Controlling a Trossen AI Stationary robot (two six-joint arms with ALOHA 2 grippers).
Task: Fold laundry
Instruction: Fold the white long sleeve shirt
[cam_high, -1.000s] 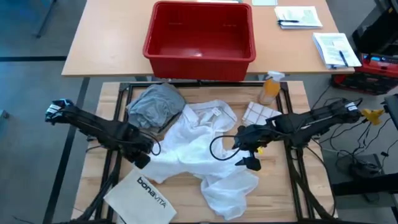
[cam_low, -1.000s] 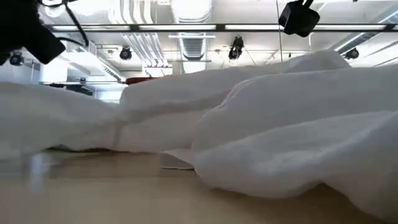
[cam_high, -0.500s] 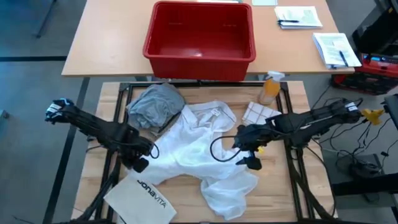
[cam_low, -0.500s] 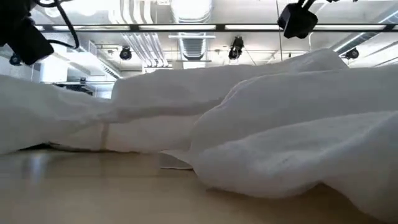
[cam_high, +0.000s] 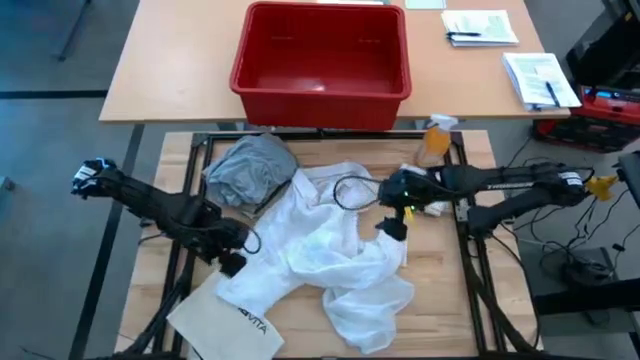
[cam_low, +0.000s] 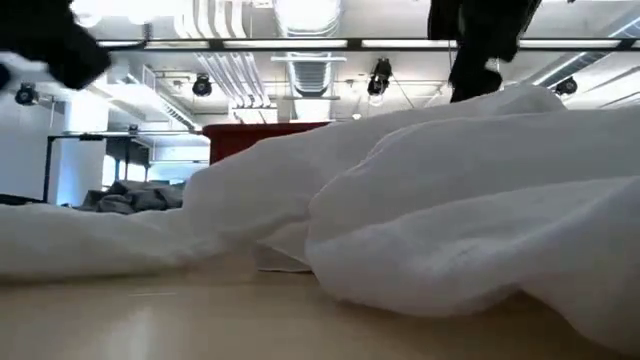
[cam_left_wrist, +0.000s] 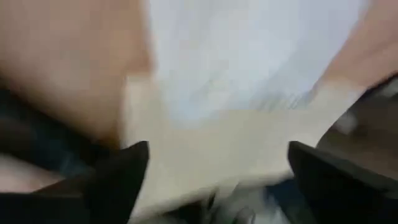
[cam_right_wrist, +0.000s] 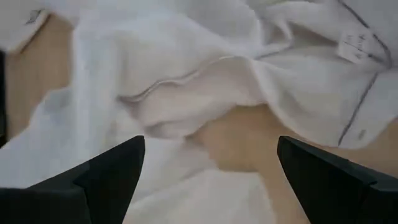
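Folding is judged barely started: no garment is laid flat and no fold is seen anywhere.

The white shirt (cam_high: 330, 255) is spread crumpled across the middle of the table (cam_high: 470, 300), between the two grippers. The collar end is bunched near the right gripper (cam_high: 392, 228); a loose tail is trailed away from both arms toward the table's near edge. In the low view it is seen as a rumpled mound (cam_low: 450, 210), not flattened.

The grey T-shirt (cam_high: 250, 168) is balled up beyond the left gripper (cam_high: 232, 264), touching the shirt's edge. It looks untouched. No khaki piece can be made out.

The right gripper is held over the shirt's right side. In its wrist view the fingers (cam_right_wrist: 106, 177) are spread wide, with cloth and bare wood between them and nothing clamped.

The left gripper is placed at the shirt's left corner, just beside the white bag (cam_high: 225, 320), which is partly covered by cloth. In its wrist view the fingers (cam_left_wrist: 118, 180) are set wide apart; the picture is blurred, so a grip on fabric is not confirmed.

Left to do, as judged: the shirt to be spread flat, sleeves and sides folded in, then the T-shirt handled. The bag under the shirt corner may get dragged along.

The red bin (cam_high: 320, 60) sits on the far table, empty.
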